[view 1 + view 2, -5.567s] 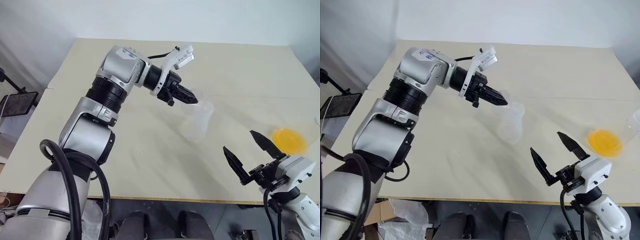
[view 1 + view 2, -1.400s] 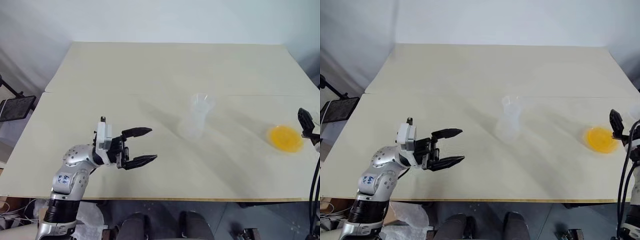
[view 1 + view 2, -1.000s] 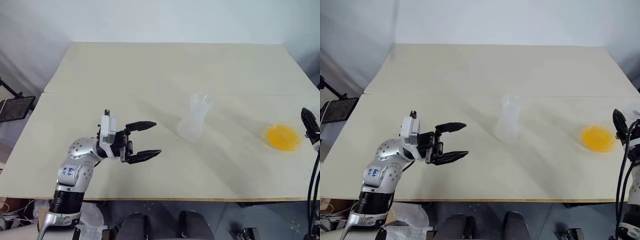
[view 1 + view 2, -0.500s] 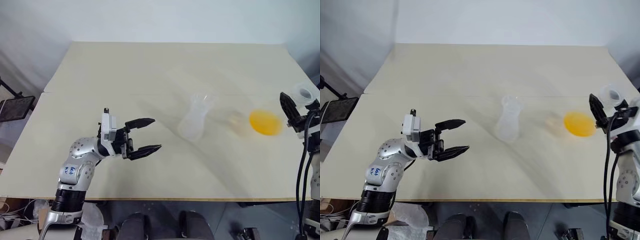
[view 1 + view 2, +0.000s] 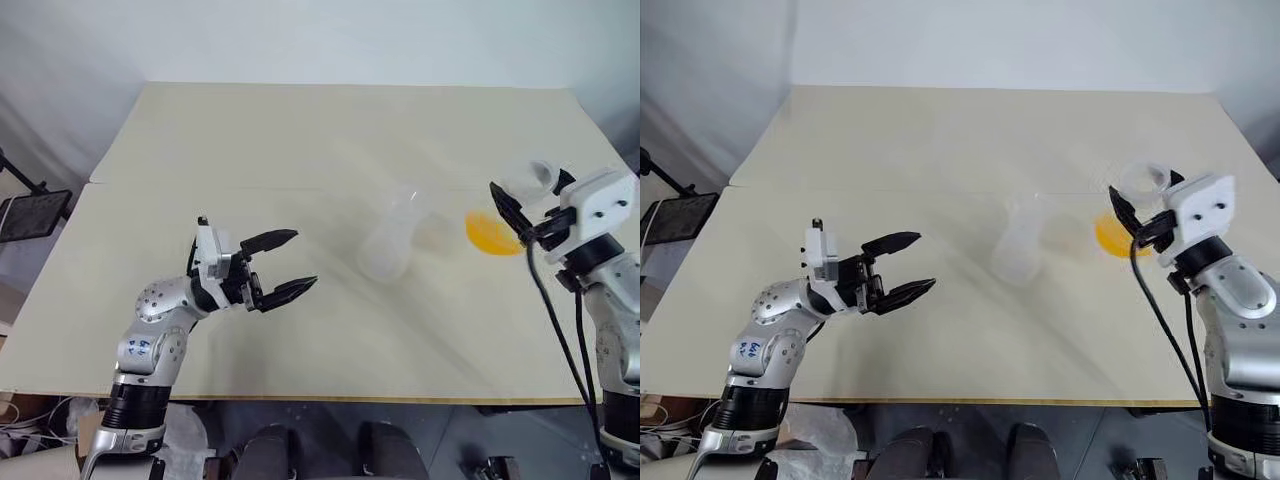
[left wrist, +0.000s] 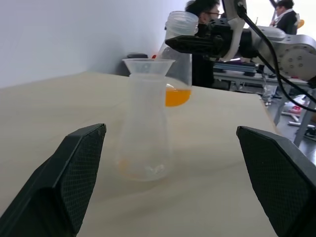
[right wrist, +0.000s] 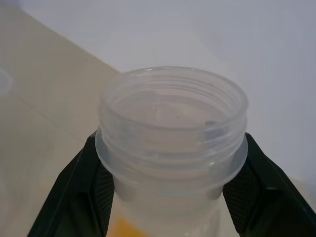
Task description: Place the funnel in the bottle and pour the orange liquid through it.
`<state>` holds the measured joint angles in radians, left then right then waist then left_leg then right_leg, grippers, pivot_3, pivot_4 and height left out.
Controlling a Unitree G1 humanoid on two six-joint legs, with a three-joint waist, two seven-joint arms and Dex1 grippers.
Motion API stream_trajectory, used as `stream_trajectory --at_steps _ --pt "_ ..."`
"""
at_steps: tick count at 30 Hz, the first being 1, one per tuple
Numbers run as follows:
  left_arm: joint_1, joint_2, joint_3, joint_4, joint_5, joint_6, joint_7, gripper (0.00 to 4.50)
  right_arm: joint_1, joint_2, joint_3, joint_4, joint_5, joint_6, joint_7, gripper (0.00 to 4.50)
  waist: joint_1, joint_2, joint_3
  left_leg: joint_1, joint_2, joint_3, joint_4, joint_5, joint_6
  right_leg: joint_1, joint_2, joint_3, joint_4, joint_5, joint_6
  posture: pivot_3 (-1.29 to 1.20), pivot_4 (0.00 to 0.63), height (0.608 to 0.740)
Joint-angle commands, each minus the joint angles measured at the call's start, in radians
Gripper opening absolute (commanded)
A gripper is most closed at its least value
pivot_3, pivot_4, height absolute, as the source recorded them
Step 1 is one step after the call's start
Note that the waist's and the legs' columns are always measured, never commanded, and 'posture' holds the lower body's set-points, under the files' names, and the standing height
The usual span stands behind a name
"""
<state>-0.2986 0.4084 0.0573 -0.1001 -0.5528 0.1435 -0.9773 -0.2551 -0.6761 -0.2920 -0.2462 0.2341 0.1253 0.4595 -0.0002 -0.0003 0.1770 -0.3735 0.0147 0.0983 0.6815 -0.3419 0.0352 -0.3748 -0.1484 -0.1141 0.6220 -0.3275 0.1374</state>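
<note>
Since a second ago the right gripper (image 5: 1124, 213) has swung in from the table's right edge toward the middle, carrying its clear container (image 6: 178, 47); the left gripper has barely shifted.

The right gripper is clenched around the threaded neck of that container, a black finger on each side of the neck in the right wrist view. There is one such container, transparent, wide-mouthed and uncapped, and the orange liquid (image 5: 489, 232) sits as a small bright pool in its lower part. It hangs above the table, near the bottle and on its right side.

One bottle (image 5: 388, 246) stands upright near the table's middle, colourless and see-through, with a wide rounded base narrowing to a straight neck. One funnel (image 6: 148, 66) sits in its mouth, a small clear cone flaring just above the neck. A faint orange tint shows at the bottle's bottom in the left wrist view.

The left gripper (image 5: 286, 266) hovers over the table's left part with its two fingers spread wide and nothing between them, pointed toward the bottle and well apart from it.

Beyond the table, two people show in the left wrist view.
</note>
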Motion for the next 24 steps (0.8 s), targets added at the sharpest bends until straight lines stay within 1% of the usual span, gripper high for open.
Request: stream_trajectory --at_steps 1,2,5,9,14,20,24 --pt "0.007 -0.008 0.010 -0.016 0.005 -0.024 0.014 4.50 -0.020 -0.018 0.071 -0.095 -0.132 0.031 -0.057 2.47 0.000 0.000 0.000 0.000 0.000 0.000 0.000 0.000 0.000 0.000 0.000 0.000 0.000 0.000 0.000 0.00 0.150 0.740" --pt "0.005 -0.010 0.010 -0.013 0.007 -0.026 0.016 4.50 -0.025 -0.016 0.092 -0.104 -0.158 0.053 -0.064 2.47 -0.001 0.000 0.000 0.000 0.000 0.000 0.000 0.000 0.000 0.000 0.000 0.000 0.000 0.000 0.000 0.00 0.150 0.740" --pt "0.000 -0.018 0.005 -0.011 0.012 -0.026 0.025 4.50 -0.043 -0.006 0.140 -0.112 -0.204 0.032 -0.060 2.47 0.000 0.000 0.000 0.000 0.000 0.000 0.000 0.000 0.000 0.000 0.000 0.000 0.000 0.000 0.000 0.00 0.150 0.740" --pt "-0.006 -0.027 -0.001 -0.007 0.017 -0.030 0.033 4.50 -0.063 -0.001 0.164 -0.101 -0.242 0.027 -0.061 2.47 0.001 0.000 0.000 -0.001 0.000 -0.001 0.000 0.000 0.000 0.000 0.000 -0.001 0.000 0.000 0.000 0.00 0.150 0.740" --pt "-0.009 -0.045 -0.012 -0.002 0.026 -0.034 0.039 4.50 -0.135 0.022 0.204 -0.061 -0.290 0.018 -0.074 2.47 -0.001 0.000 0.000 -0.001 0.000 -0.001 0.000 0.000 0.000 0.000 0.000 -0.002 0.000 0.000 0.000 0.00 0.150 0.740" --pt "-0.008 -0.058 -0.019 -0.006 0.029 -0.032 0.048 4.50 -0.175 -0.010 0.247 -0.030 -0.419 -0.065 -0.093 2.47 0.000 0.000 0.000 -0.001 0.000 -0.002 0.000 0.000 0.000 0.000 0.000 -0.003 -0.001 0.000 0.000 0.00 0.150 0.740" --pt "-0.005 -0.062 -0.022 -0.012 0.031 -0.032 0.054 4.50 -0.180 -0.009 0.250 -0.013 -0.452 -0.104 -0.094 2.47 -0.001 0.000 0.000 -0.002 0.000 -0.002 0.000 0.000 0.000 0.000 0.000 -0.003 -0.001 0.000 0.000 0.00 0.150 0.740"
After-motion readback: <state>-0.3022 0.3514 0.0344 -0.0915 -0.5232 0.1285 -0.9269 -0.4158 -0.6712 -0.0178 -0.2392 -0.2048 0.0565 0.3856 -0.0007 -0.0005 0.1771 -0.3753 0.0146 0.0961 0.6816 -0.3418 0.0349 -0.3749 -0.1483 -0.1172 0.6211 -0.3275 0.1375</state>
